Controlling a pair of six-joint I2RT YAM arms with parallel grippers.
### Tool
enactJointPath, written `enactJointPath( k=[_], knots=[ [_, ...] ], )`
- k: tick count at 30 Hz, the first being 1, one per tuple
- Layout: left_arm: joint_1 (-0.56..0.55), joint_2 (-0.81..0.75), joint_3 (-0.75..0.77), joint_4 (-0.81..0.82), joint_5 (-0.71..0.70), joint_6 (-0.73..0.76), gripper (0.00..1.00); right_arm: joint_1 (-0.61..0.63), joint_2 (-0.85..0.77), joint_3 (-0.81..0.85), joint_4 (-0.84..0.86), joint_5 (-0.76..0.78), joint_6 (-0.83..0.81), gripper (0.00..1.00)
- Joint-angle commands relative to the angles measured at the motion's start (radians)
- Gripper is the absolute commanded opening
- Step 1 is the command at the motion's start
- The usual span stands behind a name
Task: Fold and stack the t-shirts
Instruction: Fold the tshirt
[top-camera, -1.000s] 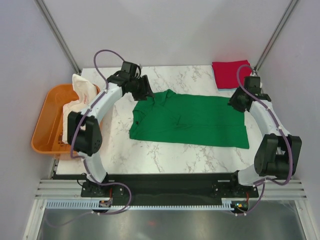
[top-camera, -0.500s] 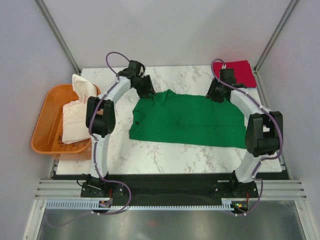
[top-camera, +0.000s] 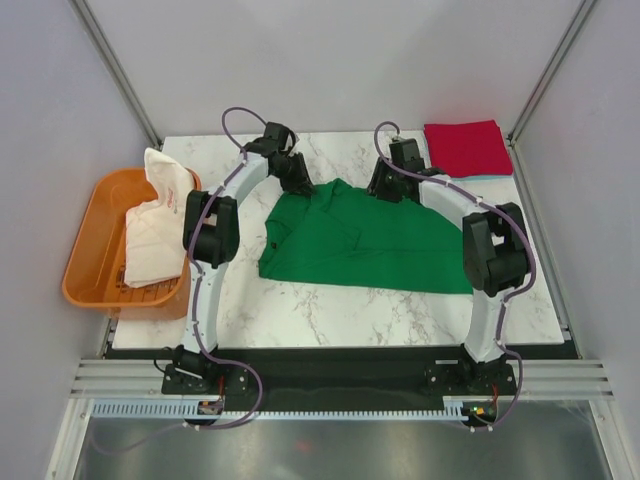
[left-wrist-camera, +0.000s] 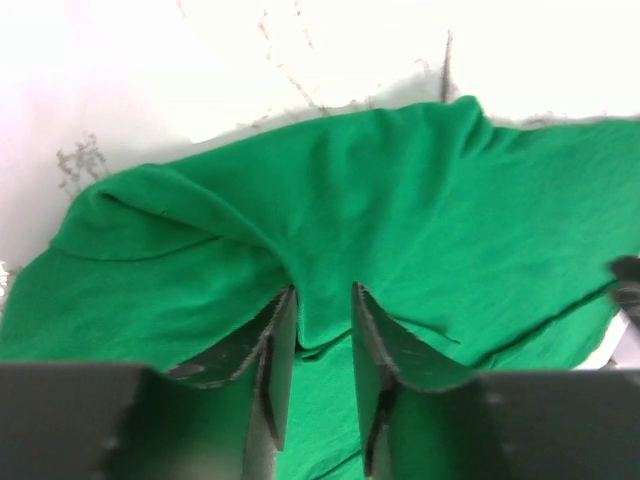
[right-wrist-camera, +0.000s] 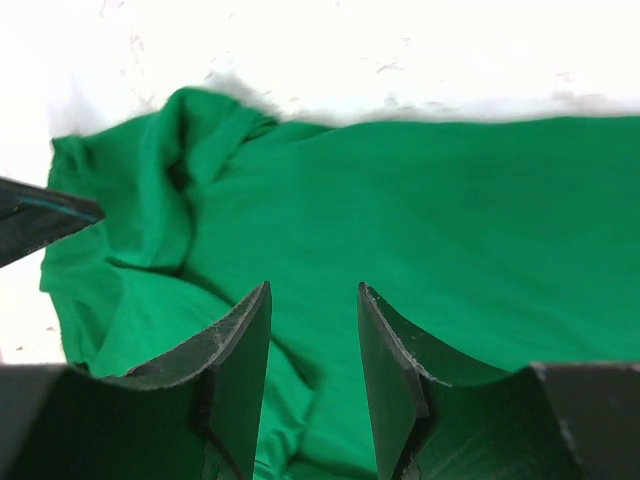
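Note:
A bright green t-shirt lies spread out on the marble table. My left gripper is down at its back left corner. In the left wrist view, my left gripper has a raised fold of the green t-shirt standing between its fingers, the jaws partly closed around it. My right gripper hovers at the shirt's back edge near the middle. Seen from the right wrist, my right gripper is open above the flat green t-shirt. A folded red t-shirt lies at the back right.
An orange tub stands off the table's left edge with a white t-shirt heaped in it. Grey walls and slanted metal posts close in the back and sides. The arm bases sit on the black rail at the near edge.
My right arm has swung left from the shirt's right end, beside the red tee, to the middle of its back edge. My left gripper's jaws have narrowed around the fold.

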Motion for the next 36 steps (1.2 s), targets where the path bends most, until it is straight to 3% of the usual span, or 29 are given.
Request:
enactJointPath(
  k=[1, 6, 12, 14, 15, 16, 19, 30, 33, 36],
  knots=[
    [-0.001, 0.016, 0.065, 0.013, 0.045, -0.016, 0.26, 0.039, 0.033, 0.053, 0.092, -0.011, 0.036, 0.48],
    [0.002, 0.040, 0.107, 0.017, 0.058, -0.042, 0.02, 0.078, 0.098, 0.094, 0.178, -0.029, 0.072, 0.48],
    [0.011, 0.025, 0.101, 0.013, 0.052, -0.049, 0.02, 0.110, 0.159, 0.139, 0.225, -0.039, 0.090, 0.49],
    [0.011, -0.035, 0.019, 0.014, -0.035, -0.062, 0.07, 0.124, 0.184, 0.151, 0.226, -0.029, 0.089, 0.49],
    [0.009, -0.052, -0.008, 0.016, -0.065, -0.067, 0.14, 0.128, 0.190, 0.163, 0.228, -0.025, 0.087, 0.49],
    [0.008, -0.075, -0.049, 0.014, -0.097, -0.068, 0.27, 0.133, 0.210, 0.171, 0.228, -0.022, 0.087, 0.49],
    [0.008, -0.083, -0.077, 0.017, -0.085, -0.061, 0.44, 0.145, 0.244, 0.206, 0.226, 0.009, 0.090, 0.49],
    [-0.003, 0.003, 0.002, 0.025, 0.018, -0.062, 0.48, 0.156, 0.314, 0.278, 0.191, 0.093, 0.099, 0.44],
    [-0.001, 0.017, 0.024, 0.028, 0.035, -0.062, 0.43, 0.156, 0.336, 0.297, 0.188, 0.099, 0.093, 0.45],
    [-0.001, 0.017, 0.028, 0.028, 0.023, -0.064, 0.17, 0.156, 0.366, 0.335, 0.192, 0.090, 0.078, 0.45]
  ],
)
